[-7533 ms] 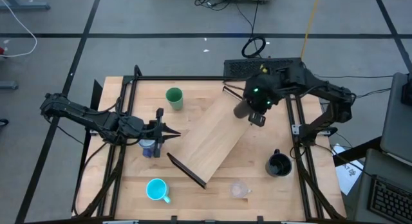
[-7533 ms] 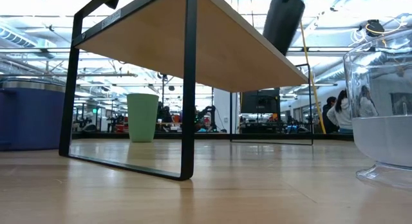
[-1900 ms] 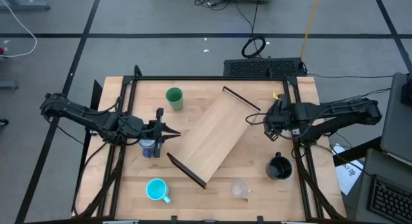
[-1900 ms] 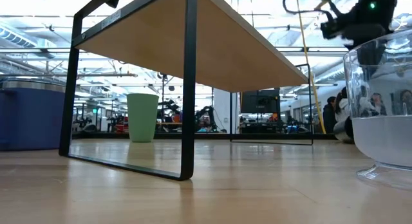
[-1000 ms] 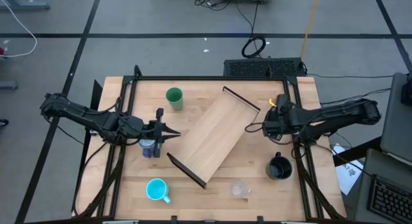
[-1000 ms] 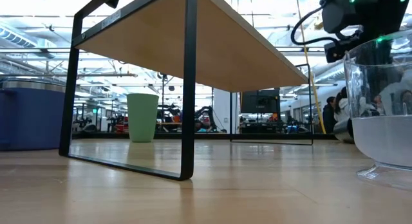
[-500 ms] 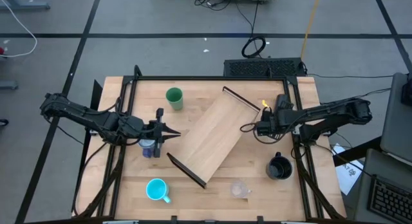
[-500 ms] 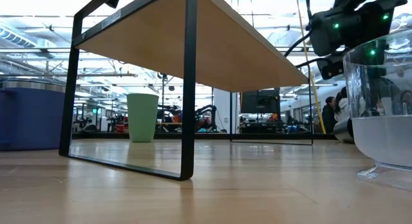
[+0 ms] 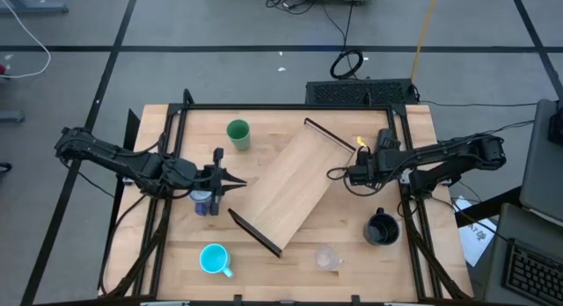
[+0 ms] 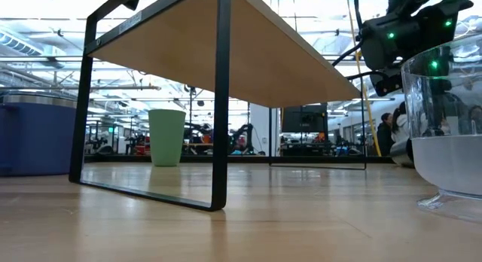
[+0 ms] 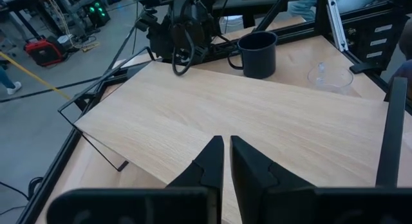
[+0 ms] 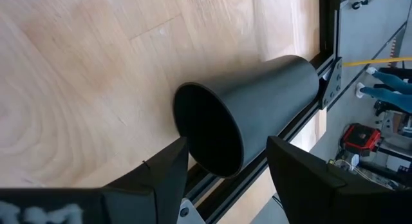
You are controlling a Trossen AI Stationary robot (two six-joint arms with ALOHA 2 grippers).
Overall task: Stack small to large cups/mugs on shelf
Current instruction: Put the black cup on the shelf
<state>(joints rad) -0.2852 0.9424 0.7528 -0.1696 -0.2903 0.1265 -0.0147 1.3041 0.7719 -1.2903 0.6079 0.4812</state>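
None of the cups is on the shelf [image 9: 290, 185] yet; it sits slanted mid-tabletop. The right gripper [image 12: 225, 169], jaws wide, hovers short of the tipped tall black cup [image 12: 248, 111] near the right edge. The left gripper [image 9: 236, 180] waits clenched by the left edge.

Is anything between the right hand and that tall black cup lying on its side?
Nothing visible. The tall black cup lies tipped over against the table's frame rail, its mouth facing the right hand, whose open fingers are still short of it.
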